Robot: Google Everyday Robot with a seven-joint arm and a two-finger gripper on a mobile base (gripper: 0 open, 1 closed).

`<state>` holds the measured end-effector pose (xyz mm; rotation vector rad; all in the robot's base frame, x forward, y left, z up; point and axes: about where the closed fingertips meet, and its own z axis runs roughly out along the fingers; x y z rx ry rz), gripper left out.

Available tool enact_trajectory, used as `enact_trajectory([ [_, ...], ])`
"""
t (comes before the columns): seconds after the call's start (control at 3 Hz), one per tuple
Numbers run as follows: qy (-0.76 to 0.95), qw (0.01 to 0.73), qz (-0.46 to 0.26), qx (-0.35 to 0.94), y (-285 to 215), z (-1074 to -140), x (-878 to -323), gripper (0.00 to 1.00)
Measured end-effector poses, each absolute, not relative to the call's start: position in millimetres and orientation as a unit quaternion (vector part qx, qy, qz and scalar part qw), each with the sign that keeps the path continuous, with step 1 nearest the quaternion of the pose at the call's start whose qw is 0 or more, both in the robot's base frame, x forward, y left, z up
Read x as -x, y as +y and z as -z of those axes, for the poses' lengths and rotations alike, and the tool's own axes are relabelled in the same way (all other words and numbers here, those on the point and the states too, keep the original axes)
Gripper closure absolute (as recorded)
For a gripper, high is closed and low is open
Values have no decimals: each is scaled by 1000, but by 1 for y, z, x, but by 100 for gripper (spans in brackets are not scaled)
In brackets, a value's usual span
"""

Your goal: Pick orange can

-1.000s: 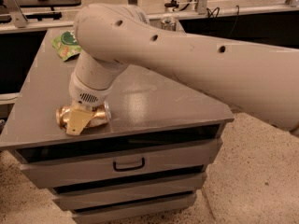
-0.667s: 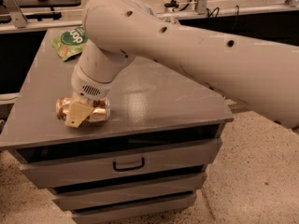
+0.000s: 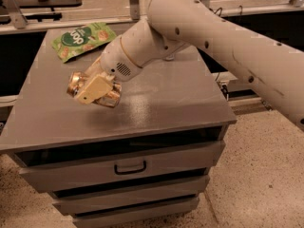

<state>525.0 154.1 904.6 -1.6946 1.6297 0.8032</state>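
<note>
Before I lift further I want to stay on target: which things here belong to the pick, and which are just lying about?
Part of the job:
- orange can, gripped on its side
- claw, shut around it, over the left of the cabinet top

Just lying about:
- green snack bag, flat at the back left corner
- drawer below, closed

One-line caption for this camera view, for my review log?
The gripper holds the tilted orange can above the grey drawer cabinet, green snack bag behind.
</note>
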Motion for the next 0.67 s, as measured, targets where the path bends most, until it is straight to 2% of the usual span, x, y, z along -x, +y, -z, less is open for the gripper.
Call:
enact_trajectory([
  [0.33, 583, 388, -385, 601, 116, -930, -543, 100],
  [0.67, 554, 453, -417, 560, 61, -955, -558, 100],
])
